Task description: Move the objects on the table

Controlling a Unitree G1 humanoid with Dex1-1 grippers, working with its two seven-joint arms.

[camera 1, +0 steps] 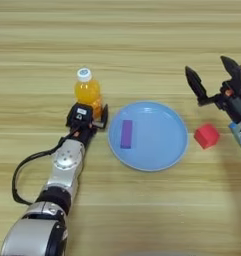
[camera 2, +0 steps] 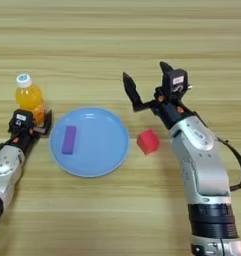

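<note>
Three small things sit on the wooden tabletop (camera 1: 142, 40) in front of me, with a round blue plate (camera 1: 162, 150) near the middle of the frame. The orange-juice bottle (camera 1: 87, 92), white cap up, stands upright at the left of centre, just beyond the plate's left rim. My left hand (camera 1: 91, 116) is at the bottle's near side, low on its body; its black fingers (camera 1: 105, 116) lie at either side of the bottle's base, but I cannot tell whether they press on it or merely flank it. My left arm runs from there down to the lower left corner of the frame, with a black cable looping beside it. The flat purple block (camera 1: 126, 133) lies inside the plate, on its left half, long side running away from me. The red cube (camera 2: 147, 141) rests on the bare wood just right of the plate, close to its rim but apart from it. My right hand (camera 2: 148, 86) hangs in the upper right part of the frame, beyond the cube and clear of it, its two black fingers (camera 2: 130, 89) spread wide apart with nothing between them; its arm runs down the right side to the bottom edge.
</note>
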